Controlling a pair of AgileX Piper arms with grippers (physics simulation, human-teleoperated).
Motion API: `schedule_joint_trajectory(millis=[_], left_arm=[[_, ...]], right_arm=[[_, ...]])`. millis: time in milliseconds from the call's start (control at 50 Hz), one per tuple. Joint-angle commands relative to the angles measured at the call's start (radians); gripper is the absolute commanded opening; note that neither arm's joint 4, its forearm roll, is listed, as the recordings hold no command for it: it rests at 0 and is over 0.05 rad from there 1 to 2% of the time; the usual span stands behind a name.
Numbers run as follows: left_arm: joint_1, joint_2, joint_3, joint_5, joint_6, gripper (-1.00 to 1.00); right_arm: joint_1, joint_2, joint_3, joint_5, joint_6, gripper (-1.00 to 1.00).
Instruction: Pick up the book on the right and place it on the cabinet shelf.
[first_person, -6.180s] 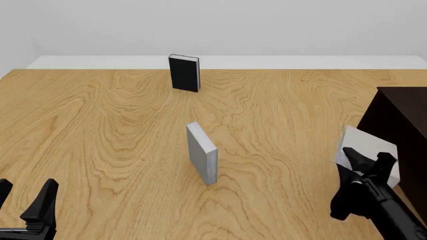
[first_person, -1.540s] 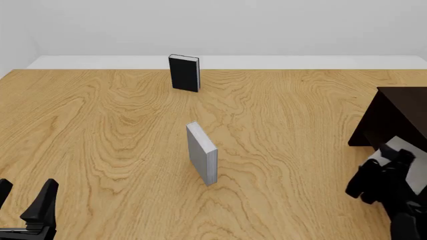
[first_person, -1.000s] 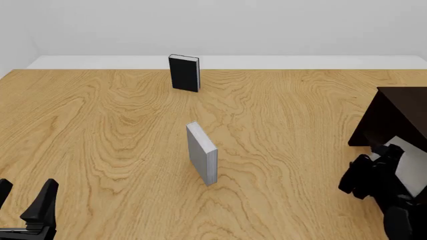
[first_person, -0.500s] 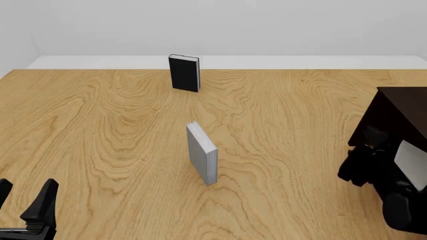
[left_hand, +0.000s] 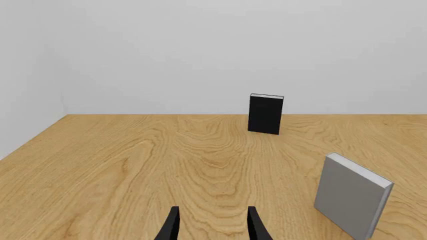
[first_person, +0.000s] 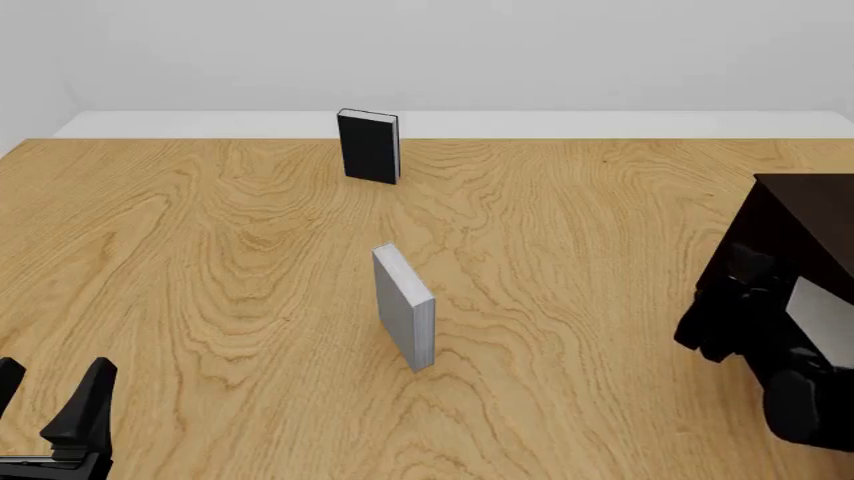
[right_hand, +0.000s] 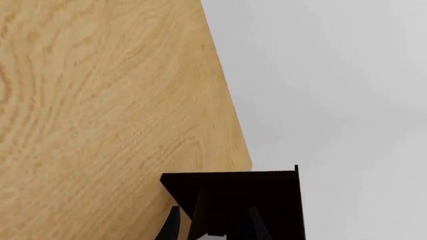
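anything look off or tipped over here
Nothing spilled or fallen. The black book and the middle grey book stand upright. The book in the right tool is tilted, carried beside the cabinet shelf.

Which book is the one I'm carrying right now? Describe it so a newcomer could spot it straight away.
Start at the boxy, near-black wooden cabinet at the table's right edge. Just in front of it the right claw holds a light-grey hardcover book off the tabletop, only a pale sliver showing. The similar grey book stands mid-table and the black book at the far edge, both untouched.
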Motion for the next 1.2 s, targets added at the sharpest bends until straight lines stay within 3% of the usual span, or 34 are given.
schedule_joint_trajectory(millis=[20,900,1200], left_arm=[[0.0,0.0,0.0,0.0,0.0,1.0],[0.0,0.0,0.0,0.0,0.0,1.0],[0.0,0.0,0.0,0.0,0.0,1.0]], right_arm=[[-0.026,0.007,0.011,-0.003,0.005,1.0],[-0.114,-0.006,0.092,-0.025,0.024,1.0],[-0.161,-0.061,0.093,0.025,0.034,1.0]])
